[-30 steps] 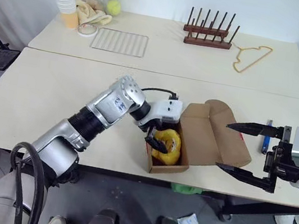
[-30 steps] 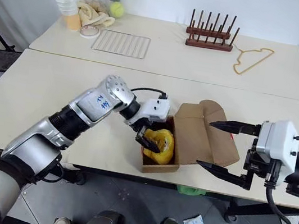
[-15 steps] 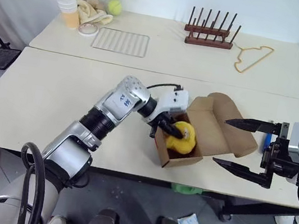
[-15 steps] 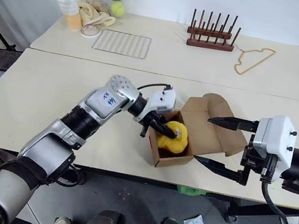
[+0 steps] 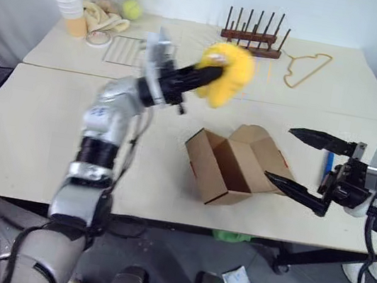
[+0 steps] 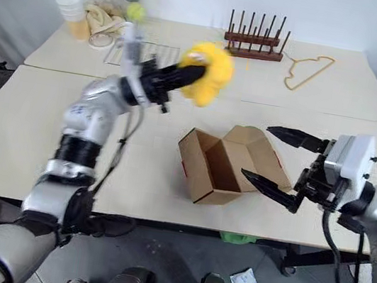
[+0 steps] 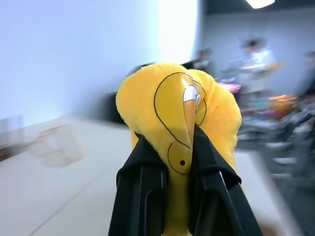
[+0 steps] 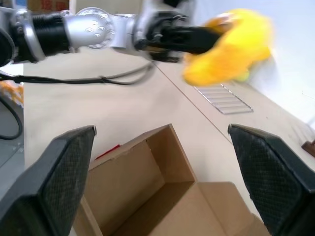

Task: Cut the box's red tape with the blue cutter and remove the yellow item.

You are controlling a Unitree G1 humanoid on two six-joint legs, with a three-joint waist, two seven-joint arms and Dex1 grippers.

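1. The yellow item (image 5: 227, 72) hangs in the air above the table (image 5: 31, 138), well clear of the box (image 5: 231, 166), up and toward the robot's left of it; it reads as a soft, light plush, and the wrist view shows its body squeezed in where it is pinched.
2. The left gripper (image 7: 178, 162) has its two black fingers clamped on the plush's middle; I judge this a sound place to hold, since the stuffing gives and beds around the fingers, though a floppy end may swing.
3. The box lies open on the near table, flaps spread, its inside bare; a sliver of red tape (image 8: 107, 152) shows on a flap edge.
4. The right gripper (image 5: 305, 164) hovers just beside the box's right flaps, fingers wide apart, holding nothing.
5. The blue cutter (image 5: 327, 164) lies on the table behind that gripper.
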